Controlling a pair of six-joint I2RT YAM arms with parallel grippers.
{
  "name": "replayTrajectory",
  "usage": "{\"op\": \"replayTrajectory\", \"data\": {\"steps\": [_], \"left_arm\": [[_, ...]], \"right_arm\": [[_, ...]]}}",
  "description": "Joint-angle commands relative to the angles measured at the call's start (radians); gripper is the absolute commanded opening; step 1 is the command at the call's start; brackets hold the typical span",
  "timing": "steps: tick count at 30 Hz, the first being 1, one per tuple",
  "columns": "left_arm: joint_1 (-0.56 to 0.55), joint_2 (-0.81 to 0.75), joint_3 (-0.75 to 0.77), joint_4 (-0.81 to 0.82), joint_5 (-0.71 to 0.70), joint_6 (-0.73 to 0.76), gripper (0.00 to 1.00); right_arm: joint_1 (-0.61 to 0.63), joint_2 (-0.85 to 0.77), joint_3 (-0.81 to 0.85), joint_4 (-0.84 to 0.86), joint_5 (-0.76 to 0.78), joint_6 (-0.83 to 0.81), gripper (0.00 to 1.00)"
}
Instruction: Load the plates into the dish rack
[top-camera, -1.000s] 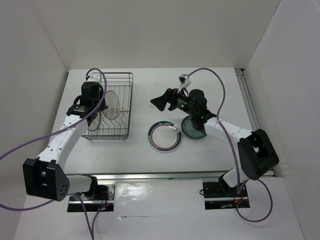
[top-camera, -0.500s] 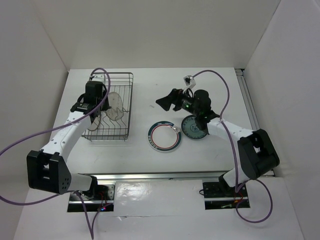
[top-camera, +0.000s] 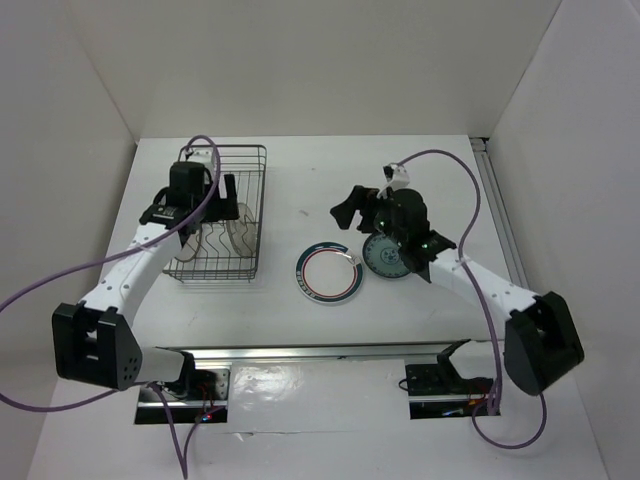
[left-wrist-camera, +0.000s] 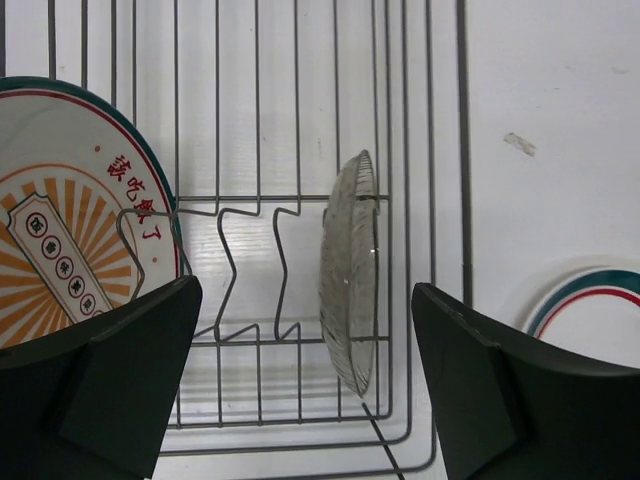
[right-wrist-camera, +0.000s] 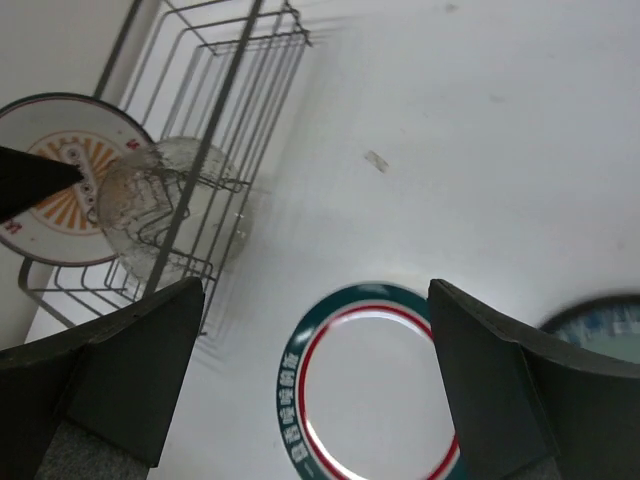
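While left hand hovers spread, empty, over dish rack, orange-centred plate and small grey plate stand on edge in divider. Right hand spread, empty, above red-and-teal plate; blue-green plate flat on tabletop. Judged half loaded; next move calls for rim pinch, tilt upright.

White panels enclose a white table bearing a small pale scrap, a metal rail along its right edge.
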Motion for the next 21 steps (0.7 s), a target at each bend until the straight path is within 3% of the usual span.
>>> {"op": "replayTrajectory", "data": {"steps": [1, 7, 8, 12, 19, 21], "left_arm": [[0.001, -0.109, 0.055, 0.018, 0.067, -0.020, 1.00], [0.001, -0.286, -0.037, 0.119, 0.206, -0.111, 1.00], [0.001, -0.295, -0.048, 0.134, 0.238, -0.111, 1.00], [0.001, -0.230, 0.016, 0.064, 0.227, -0.111, 1.00], [0.001, -0.234, 0.020, 0.039, 0.248, -0.079, 1.00], [0.001, -0.246, 0.009, 0.050, 0.257, -0.079, 1.00]], "right_arm": [[0.087, -0.168, -0.073, -0.252, 0.281, 0.078, 1.00], [0.368, -0.416, -0.288, -0.516, 0.587, 0.440, 1.00], [0.443, -0.445, -0.298, -0.545, 0.612, 0.503, 1.00], [0.525, -0.433, -0.327, -0.602, 0.663, 0.598, 1.00], [0.537, -0.347, -0.503, -0.317, 0.674, 0.684, 0.99], [0.537, -0.324, -0.557, -0.158, 0.686, 0.703, 0.99]]}}
